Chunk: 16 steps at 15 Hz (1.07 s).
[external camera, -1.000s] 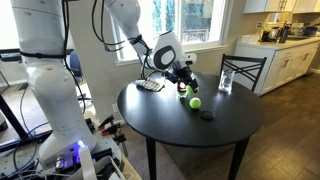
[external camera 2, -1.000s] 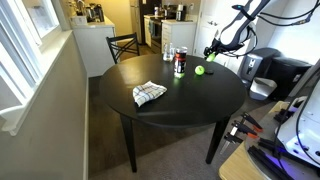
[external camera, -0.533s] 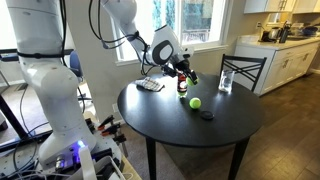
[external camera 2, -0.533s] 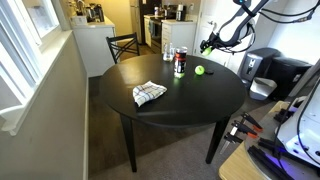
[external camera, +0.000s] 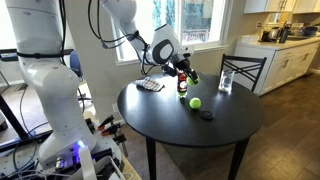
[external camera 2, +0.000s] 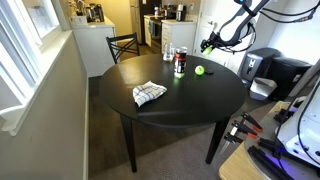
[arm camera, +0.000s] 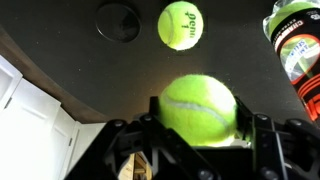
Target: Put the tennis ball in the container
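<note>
With the tennis ball point(arm camera: 199, 104) clamped in its jaws, the gripper point(arm camera: 200, 114) has lifted higher above the table point(arm camera: 60, 45) over the last second and hangs near the container point(arm camera: 295, 45), so lining up above its mouth likely comes next

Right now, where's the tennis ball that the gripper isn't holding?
In an exterior view the loose tennis ball lies on the black table between the container and the small black lid, apart from both.
</note>
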Motion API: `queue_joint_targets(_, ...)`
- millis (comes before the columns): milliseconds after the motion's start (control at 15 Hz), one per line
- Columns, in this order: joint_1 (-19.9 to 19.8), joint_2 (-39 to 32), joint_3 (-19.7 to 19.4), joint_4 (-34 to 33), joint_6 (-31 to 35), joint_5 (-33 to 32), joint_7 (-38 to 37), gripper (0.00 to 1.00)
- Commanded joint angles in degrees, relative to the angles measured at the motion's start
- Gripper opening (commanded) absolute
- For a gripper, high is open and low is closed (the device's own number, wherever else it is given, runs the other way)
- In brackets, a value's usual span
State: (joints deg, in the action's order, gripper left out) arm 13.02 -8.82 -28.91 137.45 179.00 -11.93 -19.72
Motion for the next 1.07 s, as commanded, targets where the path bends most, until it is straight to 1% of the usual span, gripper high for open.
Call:
queue_joint_targets(0, -0.94, 0.37, 1.92, 0.09, -0.03, 1.24, 1.44, 0.44)
queue_joint_targets(267, -1.96, 0.81, 6.5, -2.23, -0.19, 2.8, 3.42, 0.44)
queue_joint_targets(533, -4.09, 1.58, 12.41, -5.56, -0.2, 5.46, 6.24, 0.44)
queue_joint_targets(600, -5.05, 1.77, 14.44, -6.22, -0.12, 7.01, 7.52, 0.44)
queue_joint_targets(667, -7.16, 1.9, 17.51, -6.93, -0.14, 8.04, 8.25, 0.44)
queue_joint_targets(733, -7.67, 1.77, 19.33, -7.41, 0.2, 10.97, 10.46, 0.44)
queue_joint_targets(800, -9.0, 1.25, 21.64, -8.27, 0.54, 12.85, 11.91, 0.44)
queue_joint_targets(867, -10.82, 0.8, 24.93, -8.95, 0.64, 15.96, 14.42, 0.44)
queue_joint_targets(1000, -14.06, -0.37, 30.28, -10.65, -0.13, 21.28, 18.72, 0.44)
